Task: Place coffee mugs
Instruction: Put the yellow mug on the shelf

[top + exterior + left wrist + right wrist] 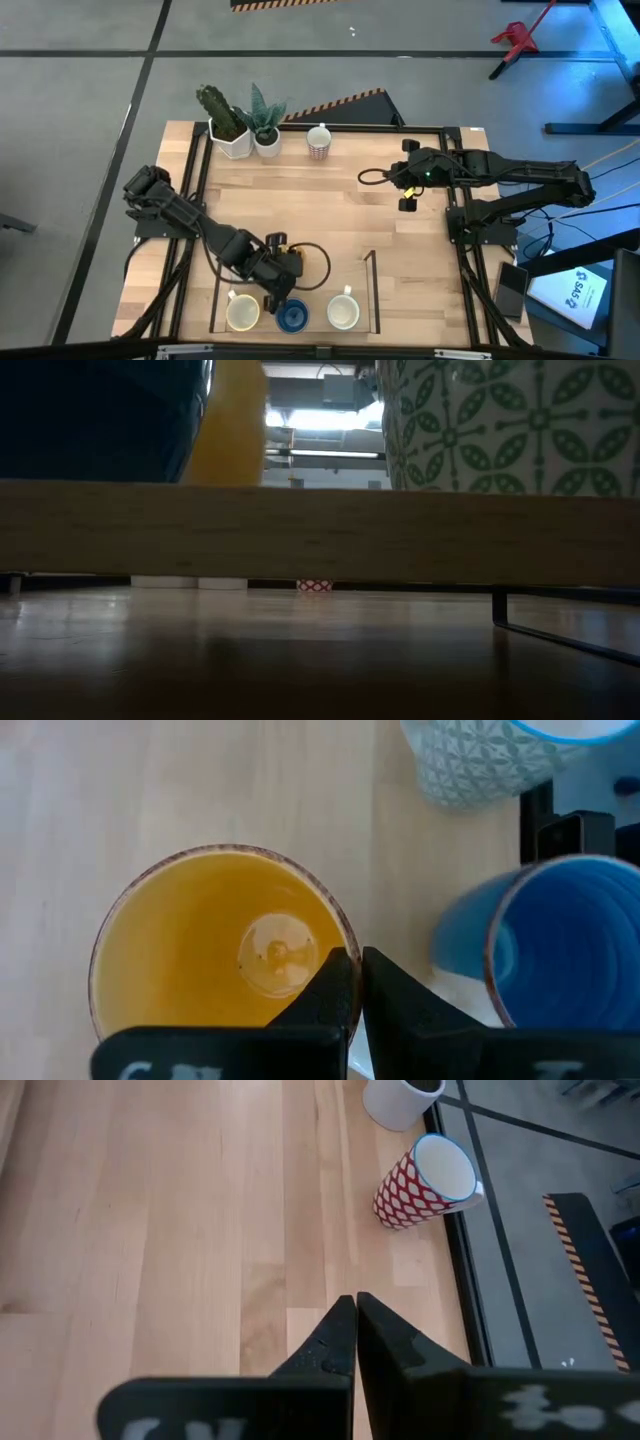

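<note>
Three mugs stand in a row at the table's near edge: the orange mug (242,312) (215,940), the blue mug (291,317) (560,945), and a white mug with a green-patterned wall (343,312) (480,765) (510,425). A white mug with a red-patterned wall stands at the far edge. My left gripper (274,296) (355,970) is shut, just above the orange mug's rim on the side facing the blue mug. My right gripper (408,197) (355,1315) is shut, over bare table on the right. The other mugs are out of view. My left gripper points down with its shut fingertips (338,975) over the orange mug's rim (345,935), on the side toward the blue mug. I cannot tell whether they touch the rim. The mug stands upright on a raised wooden shelf.
Two white pots with green plants (232,135) (267,135) stand at the far edge beside the red-patterned mug. A thin black frame (375,290) borders the near mug row. A black cable (315,262) loops by my left wrist. The table's middle (300,205) is bare wood.
</note>
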`<act>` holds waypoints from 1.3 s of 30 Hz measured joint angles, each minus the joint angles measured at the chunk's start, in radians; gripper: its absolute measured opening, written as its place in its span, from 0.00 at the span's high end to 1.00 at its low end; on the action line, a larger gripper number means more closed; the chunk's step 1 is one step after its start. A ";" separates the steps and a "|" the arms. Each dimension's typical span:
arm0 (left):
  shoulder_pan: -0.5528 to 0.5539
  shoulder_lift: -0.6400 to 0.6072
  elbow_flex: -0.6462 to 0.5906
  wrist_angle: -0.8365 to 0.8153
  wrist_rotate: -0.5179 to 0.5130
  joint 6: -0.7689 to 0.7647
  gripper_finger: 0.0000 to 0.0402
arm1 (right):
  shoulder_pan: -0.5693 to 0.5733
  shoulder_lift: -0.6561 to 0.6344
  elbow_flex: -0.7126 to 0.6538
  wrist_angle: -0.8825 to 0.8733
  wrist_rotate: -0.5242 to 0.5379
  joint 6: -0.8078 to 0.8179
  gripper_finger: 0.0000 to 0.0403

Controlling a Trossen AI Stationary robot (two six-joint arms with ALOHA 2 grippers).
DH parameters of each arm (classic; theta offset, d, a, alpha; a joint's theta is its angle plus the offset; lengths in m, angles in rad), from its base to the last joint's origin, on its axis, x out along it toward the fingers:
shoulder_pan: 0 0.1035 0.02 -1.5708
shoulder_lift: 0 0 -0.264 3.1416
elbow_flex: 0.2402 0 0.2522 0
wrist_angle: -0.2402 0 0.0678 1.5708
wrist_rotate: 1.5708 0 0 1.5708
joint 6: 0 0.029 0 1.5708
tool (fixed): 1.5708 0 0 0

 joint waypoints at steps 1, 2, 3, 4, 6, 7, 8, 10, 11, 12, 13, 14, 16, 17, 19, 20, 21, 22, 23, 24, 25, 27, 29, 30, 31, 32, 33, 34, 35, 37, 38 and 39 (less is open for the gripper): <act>-0.003 0.000 -0.005 0.008 -0.004 -0.002 0.99 | 0.000 0.000 0.000 0.000 0.000 0.000 1.00; -0.003 0.000 -0.009 0.019 -0.008 -0.002 0.99 | 0.000 0.000 0.000 0.000 0.000 0.000 1.00; -0.003 0.000 -0.012 0.020 -0.011 0.001 0.99 | 0.000 0.000 0.000 0.000 0.000 0.000 1.00; -0.001 0.000 -0.013 0.014 -0.024 0.006 0.99 | 0.000 0.000 0.000 0.000 0.000 0.000 1.00; 0.005 0.000 -0.014 -0.002 -0.042 0.026 0.99 | 0.000 0.000 0.000 0.000 0.000 -0.001 1.00; 0.009 0.000 -0.014 -0.001 -0.034 0.033 0.99 | 0.000 0.000 0.000 0.000 0.000 -0.001 1.00; 0.012 0.000 -0.015 -0.001 -0.024 0.046 0.99 | 0.000 0.000 0.000 0.000 0.000 -0.001 1.00; 0.015 0.000 -0.015 -0.002 -0.007 0.056 0.99 | 0.000 0.000 0.000 0.000 0.000 -0.006 1.00; 0.015 0.000 -0.015 -0.003 0.002 0.060 0.99 | 0.000 0.000 0.000 0.000 0.000 -0.010 1.00; 0.015 0.000 -0.015 -0.003 0.009 0.068 0.99 | 0.000 0.000 0.000 0.000 0.000 -0.015 1.00; 0.015 0.000 -0.015 -0.003 0.017 0.072 0.99 | 0.000 0.000 0.000 0.000 0.000 -0.017 1.00; 0.015 0.000 -0.015 -0.003 0.022 0.071 0.99 | 0.000 0.000 0.000 -0.001 0.000 -0.017 1.00; 0.014 0.003 -0.016 -0.003 0.023 0.066 0.99 | 0.000 0.000 0.000 -0.001 0.000 -0.018 1.00; 0.014 0.004 -0.016 -0.003 0.023 0.065 0.99 | 0.000 0.000 0.000 -0.001 0.000 -0.018 1.00; 0.011 0.004 -0.016 -0.003 0.022 0.064 0.99 | 0.000 0.000 0.000 -0.001 0.000 -0.018 1.00; 0.009 0.006 -0.016 -0.003 0.020 0.065 0.99 | 0.000 0.000 0.000 -0.001 0.000 -0.018 1.00; 0.008 0.010 -0.016 -0.002 0.018 0.065 0.99 | 0.000 0.000 0.000 -0.001 0.000 -0.018 1.00; 0.006 0.013 -0.016 -0.002 0.020 0.064 0.99 | 0.000 0.000 0.000 -0.001 0.000 -0.018 1.00; 0.001 0.014 -0.017 -0.004 0.022 0.060 0.99 | 0.000 0.000 0.000 -0.001 0.000 -0.018 1.00; -0.002 0.014 -0.017 -0.004 0.021 0.056 0.99 | 0.000 0.000 0.000 -0.001 0.000 -0.019 1.00; -0.004 0.015 -0.017 -0.001 0.020 0.050 0.99 | 0.000 0.000 0.000 -0.001 0.000 -0.022 1.00; -0.008 0.017 -0.017 0.006 0.022 0.037 0.99 | 0.000 0.000 0.000 -0.001 0.001 -0.023 1.00; -0.019 0.018 -0.017 0.002 0.021 0.026 0.99 | 0.000 0.000 0.000 -0.001 0.001 -0.023 1.00; -0.024 0.018 -0.017 0.004 0.015 0.026 0.99 | 0.000 0.000 0.000 -0.001 0.001 -0.023 1.00; -0.031 0.018 -0.018 0.007 0.008 0.027 0.99 | 0.000 0.000 0.000 0.000 0.001 -0.023 1.00; -0.033 0.018 -0.022 0.012 0.008 0.026 0.99 | 0.000 0.000 0.000 0.000 0.001 -0.023 1.00; -0.035 0.018 -0.028 0.012 0.011 0.022 0.99 | 0.000 0.000 0.000 0.000 0.001 -0.023 1.00; -0.035 0.018 -0.034 0.008 0.019 0.020 0.99 | 0.000 0.000 0.000 0.000 0.001 -0.023 1.00; -0.035 0.018 -0.037 0.008 0.022 0.020 0.99 | 0.000 0.000 0.000 0.000 0.002 -0.023 1.00; -0.037 0.018 -0.045 0.027 0.022 0.020 0.99 | 0.000 0.000 0.000 0.000 0.002 -0.023 1.00; -0.037 0.018 -0.047 0.029 0.014 0.024 0.99 | 0.000 0.000 0.000 0.000 0.002 -0.023 1.00; -0.037 0.018 -0.047 0.027 0.009 0.028 0.99 | 0.000 0.000 0.000 0.000 0.002 -0.023 1.00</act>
